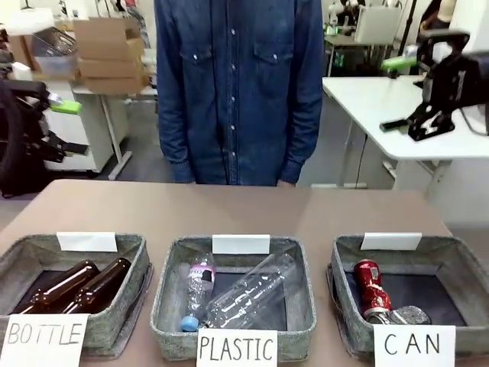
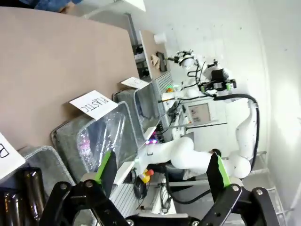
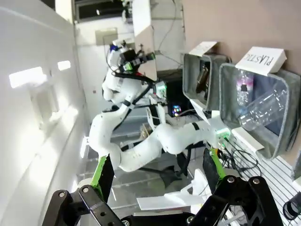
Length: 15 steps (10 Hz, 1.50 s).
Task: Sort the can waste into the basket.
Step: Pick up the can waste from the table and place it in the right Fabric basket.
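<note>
The grey felt basket (image 1: pixel 451 252) behind the "CAN" sign stands at the right of the table. In it lie a red can (image 1: pixel 368 287) and, just in front of it, a dark silvery can (image 1: pixel 409 315). My right gripper (image 1: pixel 396 93) hangs open high above the table's right side, well away from the basket; its green-padded fingers (image 3: pixel 104 174) are spread wide with nothing between them. My left gripper (image 1: pixel 61 130) is raised at the left edge, open and empty, fingers (image 2: pixel 107 167) wide apart. The can basket (image 2: pixel 146 101) is the farthest one in the left wrist view.
A basket signed "PLASTIC" (image 1: pixel 172 294) in the middle holds clear plastic bottles (image 1: pixel 248 294). Another signed "BOTTLE" (image 1: pixel 126 302) on the left holds two brown glass bottles (image 1: pixel 76 284). A person in a denim shirt (image 1: pixel 241 84) stands at the far edge. Bare tabletop (image 1: pixel 229 206) lies behind the baskets.
</note>
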Each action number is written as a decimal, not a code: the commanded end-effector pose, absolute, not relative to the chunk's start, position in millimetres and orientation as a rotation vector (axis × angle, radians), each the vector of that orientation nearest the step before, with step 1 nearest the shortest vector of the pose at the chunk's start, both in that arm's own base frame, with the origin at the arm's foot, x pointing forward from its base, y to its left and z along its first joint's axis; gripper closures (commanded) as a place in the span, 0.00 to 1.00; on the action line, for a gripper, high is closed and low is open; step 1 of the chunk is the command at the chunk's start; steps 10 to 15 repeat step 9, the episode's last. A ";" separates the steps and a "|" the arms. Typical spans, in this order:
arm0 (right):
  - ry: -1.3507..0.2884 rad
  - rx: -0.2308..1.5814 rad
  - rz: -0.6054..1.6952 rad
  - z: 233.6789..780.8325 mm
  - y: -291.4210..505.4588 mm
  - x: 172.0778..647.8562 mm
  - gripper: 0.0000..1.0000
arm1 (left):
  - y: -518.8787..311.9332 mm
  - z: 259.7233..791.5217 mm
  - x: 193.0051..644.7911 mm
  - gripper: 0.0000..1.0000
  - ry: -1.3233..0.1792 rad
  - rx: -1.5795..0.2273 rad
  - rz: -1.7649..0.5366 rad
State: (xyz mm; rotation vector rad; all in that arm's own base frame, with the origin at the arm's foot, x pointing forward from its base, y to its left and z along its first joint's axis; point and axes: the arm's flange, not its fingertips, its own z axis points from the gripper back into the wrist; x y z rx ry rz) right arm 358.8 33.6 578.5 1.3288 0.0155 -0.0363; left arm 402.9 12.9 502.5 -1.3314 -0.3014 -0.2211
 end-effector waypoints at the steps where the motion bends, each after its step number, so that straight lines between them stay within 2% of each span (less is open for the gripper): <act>1: 0.030 1.292 0.034 577.5 41.0 353.7 0.00 | 13.4 513.7 404.3 0.00 -0.282 -1.269 -0.279; 15: 0.030 1.292 0.034 577.5 41.0 353.7 0.00 | 13.4 513.7 404.3 0.00 -0.282 -1.269 -0.279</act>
